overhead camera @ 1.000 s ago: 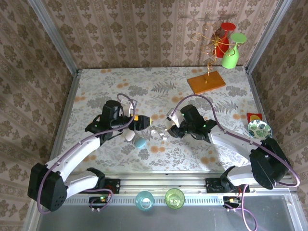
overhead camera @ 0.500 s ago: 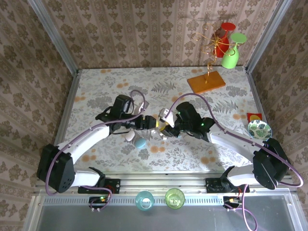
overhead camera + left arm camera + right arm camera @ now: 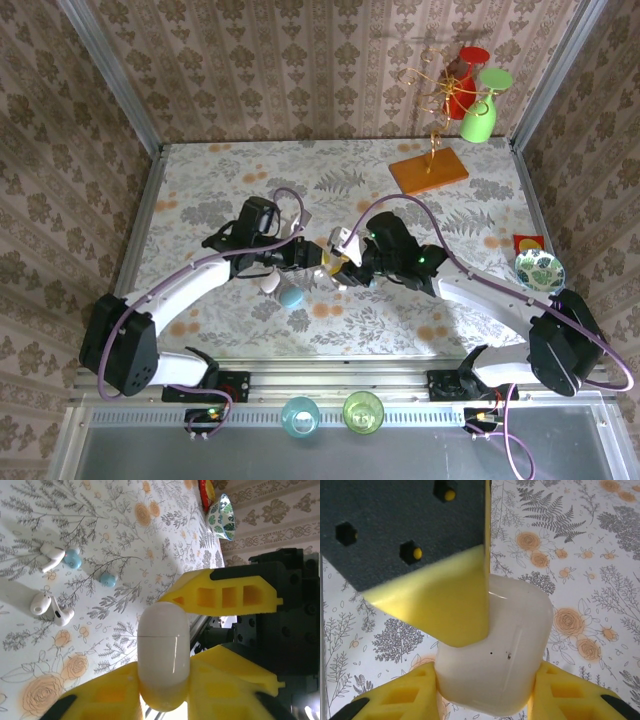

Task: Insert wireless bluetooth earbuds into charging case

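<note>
- The left fingers [image 3: 125,687] were clamped tight on one end of the white charging case [image 3: 163,635], which was held above the desk [image 3: 30,680].
- The right fingers [image 3: 420,692] were partly closed and gripped the same case from the opposite side.
- The earbuds [image 3: 52,557], some white and some teal, lay loose on the desk at 10 o'clock from the case in the left wrist view, well apart from both sets of fingers.

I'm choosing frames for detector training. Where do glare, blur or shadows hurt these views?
Left wrist: a glare streak runs down the white oval charging case, the near yellow fingers look soft, the small white earbuds beyond are sharp. Right wrist: a small highlight near the case's top edge, floral tabletop crisp. Top external: evenly lit, sharp.
</note>
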Controlling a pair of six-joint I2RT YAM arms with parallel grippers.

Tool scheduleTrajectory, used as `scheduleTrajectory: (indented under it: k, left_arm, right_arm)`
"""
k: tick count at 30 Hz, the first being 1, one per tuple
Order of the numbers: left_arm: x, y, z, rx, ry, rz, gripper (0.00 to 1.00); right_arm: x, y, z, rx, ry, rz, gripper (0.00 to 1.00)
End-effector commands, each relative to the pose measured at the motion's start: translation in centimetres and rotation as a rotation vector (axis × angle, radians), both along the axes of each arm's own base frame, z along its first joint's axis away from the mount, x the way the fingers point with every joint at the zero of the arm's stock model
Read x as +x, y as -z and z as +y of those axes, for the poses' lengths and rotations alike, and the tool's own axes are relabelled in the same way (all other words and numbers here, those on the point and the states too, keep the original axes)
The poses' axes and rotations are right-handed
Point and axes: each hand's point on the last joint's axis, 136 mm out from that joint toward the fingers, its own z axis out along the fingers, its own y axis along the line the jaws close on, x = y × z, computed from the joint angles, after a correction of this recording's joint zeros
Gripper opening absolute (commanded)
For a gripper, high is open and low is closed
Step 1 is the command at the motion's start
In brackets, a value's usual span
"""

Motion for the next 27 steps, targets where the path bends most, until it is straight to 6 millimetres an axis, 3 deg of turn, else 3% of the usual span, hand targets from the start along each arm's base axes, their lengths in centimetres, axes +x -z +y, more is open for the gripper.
scheduleTrajectory:
  k: [1,5,8,15,19,24,27]
  left_arm:
    - [-0.7,-2.6,-0.9,-0.107,0.062,-0.078,0.09]
    - [-0.2,-3.5,-0.7,-0.159,0.065,-0.200,0.02]
    - [0.2,-4.8,-0.3,-0.229,0.067,-0.376,0.00]
    - [0.0,-7.6,0.4,-0.341,0.094,-0.771,0.00]
    - [-0.9,-10.0,0.8,-0.445,0.100,-0.967,0.00]
    - [-2.4,-11.6,0.8,-0.522,0.138,-1.013,0.00]
    - [-2.8,-11.9,0.9,-0.532,0.141,-1.023,0.00]
  right_arm:
    - [-0.6,-2.3,1.2,0.078,-0.046,-0.040,0.48]
    - [-1.0,-3.7,0.9,0.136,-0.048,-0.064,0.81]
    - [-1.7,-5.5,0.4,0.243,-0.062,-0.033,0.88]
    - [-1.5,-10.3,-1.8,0.530,-0.050,0.159,0.90]
    - [-1.7,-11.9,-1.8,0.632,-0.103,0.269,0.90]
    - [-1.4,-13.0,-1.1,0.703,-0.129,0.326,0.86]
    - [-0.9,-13.4,-0.8,0.717,-0.124,0.365,0.75]
